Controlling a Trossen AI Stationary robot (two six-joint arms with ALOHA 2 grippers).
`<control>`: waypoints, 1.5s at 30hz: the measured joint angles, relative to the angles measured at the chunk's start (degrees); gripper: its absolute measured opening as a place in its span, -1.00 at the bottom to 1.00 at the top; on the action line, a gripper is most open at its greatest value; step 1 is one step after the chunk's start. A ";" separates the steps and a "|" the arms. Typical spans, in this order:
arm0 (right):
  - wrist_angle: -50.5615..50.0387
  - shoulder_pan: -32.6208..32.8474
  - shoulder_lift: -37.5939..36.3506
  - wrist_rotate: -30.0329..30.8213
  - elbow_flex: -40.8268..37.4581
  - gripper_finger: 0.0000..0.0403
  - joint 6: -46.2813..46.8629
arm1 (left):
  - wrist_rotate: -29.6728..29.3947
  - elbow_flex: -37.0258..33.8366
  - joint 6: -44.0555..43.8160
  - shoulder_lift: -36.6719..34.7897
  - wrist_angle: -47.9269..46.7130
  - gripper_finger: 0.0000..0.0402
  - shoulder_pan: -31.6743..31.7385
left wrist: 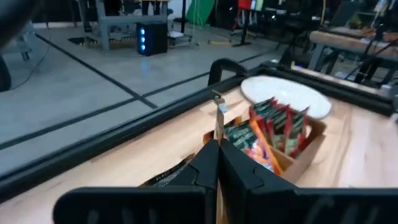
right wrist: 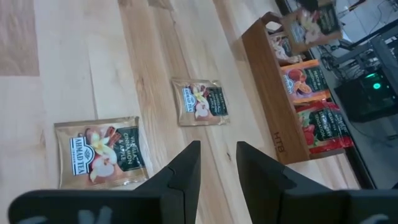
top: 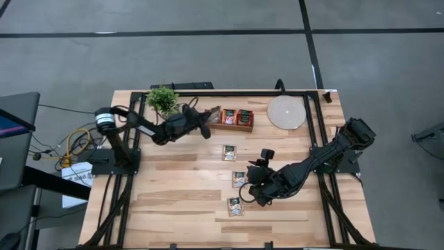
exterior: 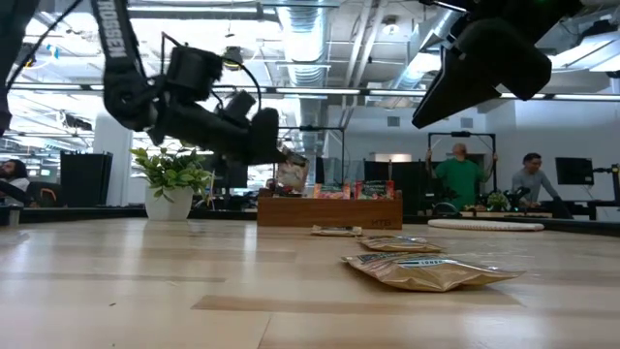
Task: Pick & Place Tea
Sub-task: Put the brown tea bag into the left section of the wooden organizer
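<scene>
My left gripper (top: pixel 208 123) is shut on one pale tea sachet (exterior: pixel 291 173) just above the left end of the brown wooden tray (top: pixel 231 129). The tray's other compartments hold red-orange sachets (left wrist: pixel 273 127) standing on edge. Three more pale sachets lie flat on the table: one (top: pixel 229 153) near the tray, one (top: pixel 239 178) mid-table, one (top: pixel 236 206) nearer the front. My right gripper (right wrist: pixel 214 163) hovers open above the mid-table sachet (right wrist: pixel 102 155), with nothing between its fingers. My left gripper pinches the sachet between its two shut fingers. The sachet shows edge-on (left wrist: pixel 219 127) and sticks out past the fingertips. The fingers run about level, coming from the table's left. The sachet is lifted clear, over the tray's left end (right wrist: pixel 268 28).
A round pale disc (top: pixel 286 111) lies at the far right beside the tray. A small potted plant (top: pixel 163 99) stands at the far left, close behind my left arm. Black frame rails run along the table's edges. People stand in the room beyond the table.
</scene>
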 joint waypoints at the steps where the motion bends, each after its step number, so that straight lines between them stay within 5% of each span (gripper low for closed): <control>1: -0.02 0.00 0.00 -0.17 0.00 -0.51 0.02 | 0.02 0.88 -0.14 1.24 -0.08 -1.00 0.26; 45: 0.30 0.00 0.00 -1.47 0.00 -0.52 -0.44 | -4.10 4.20 0.21 5.10 -9.89 -0.93 1.03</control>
